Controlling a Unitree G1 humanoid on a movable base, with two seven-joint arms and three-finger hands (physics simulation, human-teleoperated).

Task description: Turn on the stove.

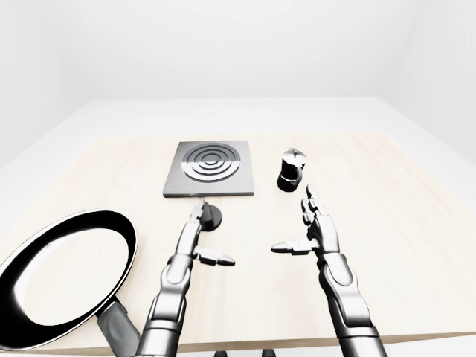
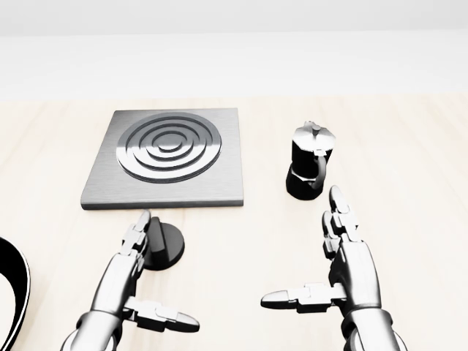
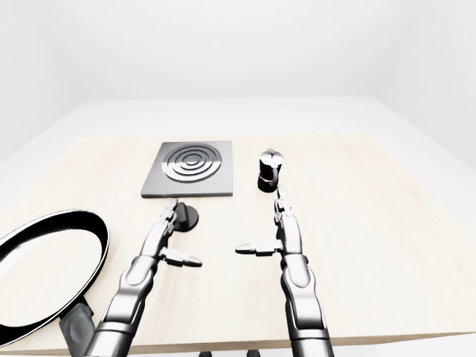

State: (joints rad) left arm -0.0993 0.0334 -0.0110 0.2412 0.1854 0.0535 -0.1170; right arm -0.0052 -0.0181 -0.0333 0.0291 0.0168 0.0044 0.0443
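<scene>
task underway: left robot hand (image 2: 135, 274), fingers spread, reaches over the black knob (image 2: 162, 246) just below the stove (image 2: 167, 157) on the tabletop (image 2: 409, 183), not gripping; turn already begun; right robot hand (image 2: 344, 270) open, idle.

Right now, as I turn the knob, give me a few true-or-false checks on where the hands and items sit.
1. The left hand is open, its fingers over the knob's left part. True.
2. The knob sits on top of the stove plate. False: it lies on the table, just below the plate in the head view.
3. The moka pot stands upright, right of the plate. True.
4. The right hand grips the moka pot. False: it is open and apart from the pot.
5. A frying pan lies at the left-eye view's lower left. True.
</scene>
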